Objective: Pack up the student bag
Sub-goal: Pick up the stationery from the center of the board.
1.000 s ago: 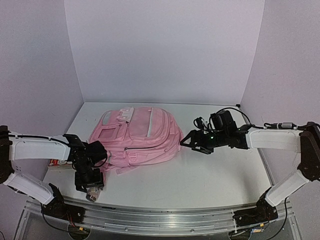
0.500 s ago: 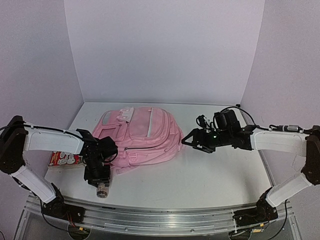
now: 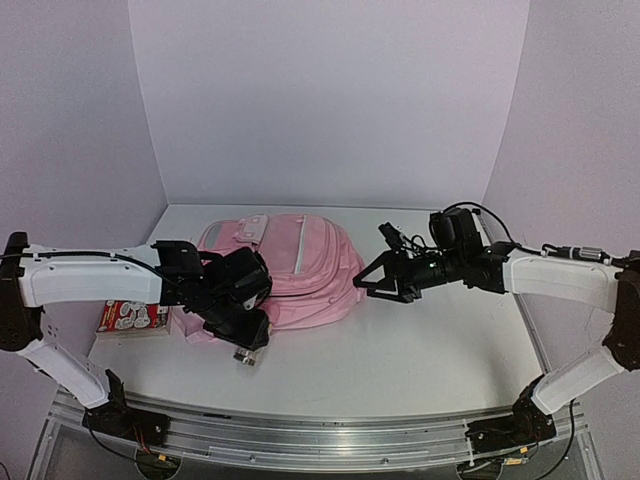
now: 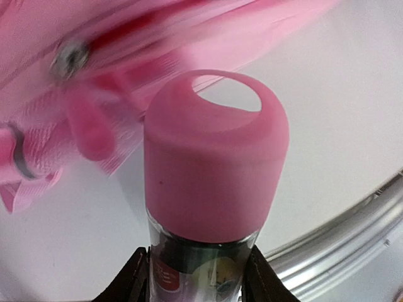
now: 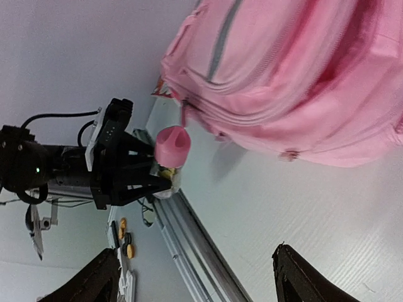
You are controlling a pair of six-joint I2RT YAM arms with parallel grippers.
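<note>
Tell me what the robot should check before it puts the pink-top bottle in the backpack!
1. Bottle gripped by the left end effector: ok, a finger presses each side of the clear body.
2. Pink cap on the bottle: ok, it sits in place.
3. Pocket of the student bag open wide enough: cannot tell, zip lines show but no clear opening.
4. Right end effector free to help: ok, it is open, holds nothing and sits beside the bag's right edge.
5. Red and white box out of the way: ok, it lies at the far left, apart from the bottle.
</note>
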